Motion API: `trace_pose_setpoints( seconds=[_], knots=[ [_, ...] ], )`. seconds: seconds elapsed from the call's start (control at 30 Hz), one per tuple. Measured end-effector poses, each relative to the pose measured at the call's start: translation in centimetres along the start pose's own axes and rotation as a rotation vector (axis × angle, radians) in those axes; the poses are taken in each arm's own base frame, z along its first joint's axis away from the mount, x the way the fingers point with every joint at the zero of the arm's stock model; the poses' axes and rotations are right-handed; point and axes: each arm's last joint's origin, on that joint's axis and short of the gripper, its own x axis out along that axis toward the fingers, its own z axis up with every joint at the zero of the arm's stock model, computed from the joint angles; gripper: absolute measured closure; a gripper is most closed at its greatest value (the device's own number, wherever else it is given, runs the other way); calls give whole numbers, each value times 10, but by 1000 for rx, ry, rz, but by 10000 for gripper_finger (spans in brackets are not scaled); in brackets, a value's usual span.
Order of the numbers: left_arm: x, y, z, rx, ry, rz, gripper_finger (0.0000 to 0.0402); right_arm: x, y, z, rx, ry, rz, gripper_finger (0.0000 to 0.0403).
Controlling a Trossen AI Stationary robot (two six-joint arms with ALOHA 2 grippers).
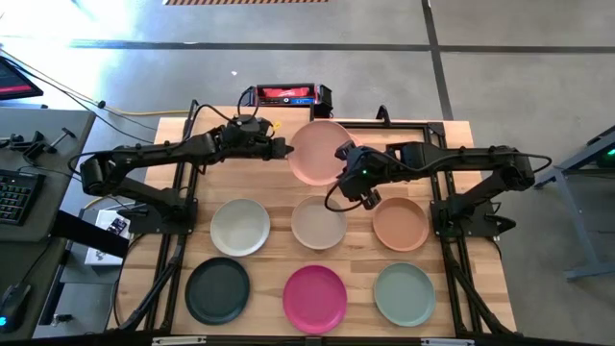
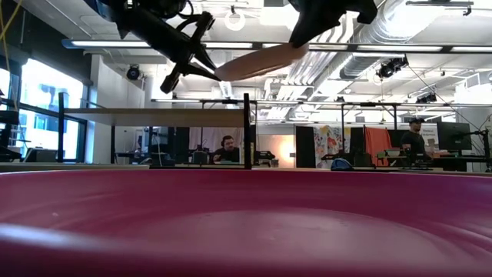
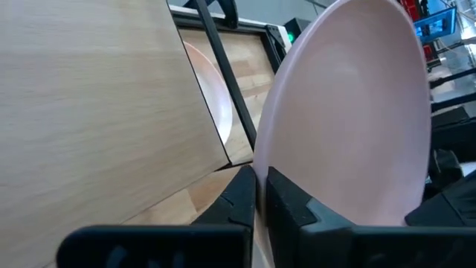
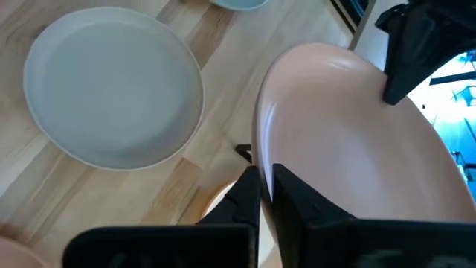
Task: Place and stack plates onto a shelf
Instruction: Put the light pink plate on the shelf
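Both hands [image 1: 284, 149] [image 1: 348, 154] pinch plate [image 1: 315, 154] rim — aloft.

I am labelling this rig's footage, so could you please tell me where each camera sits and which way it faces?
High view: above the table, looking straight down; both arms, each gripper on the pink plate.
Low view: table height, looking level into the room behind the magenta plate; both arms overhead.
Left wrist view: on the left arm, past the left gripper, shut on the pink plate's rim, toward the shelf.
Right wrist view: on the right arm, past the right gripper, shut on the opposite rim.
All four views show the pink plate.
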Motion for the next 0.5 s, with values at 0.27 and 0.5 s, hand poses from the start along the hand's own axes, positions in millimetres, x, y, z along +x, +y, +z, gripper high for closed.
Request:
trace_pose_setpoints(
  seconds=[0.27, 0.5],
  knots=[
    [0, 0, 0, 8, -3, 6, 400, 0, -1, 0, 5, 11, -21, 367],
    [0, 1, 1, 7, -21, 21, 401, -1, -2, -2, 3, 61, -72, 333]
  ],
)
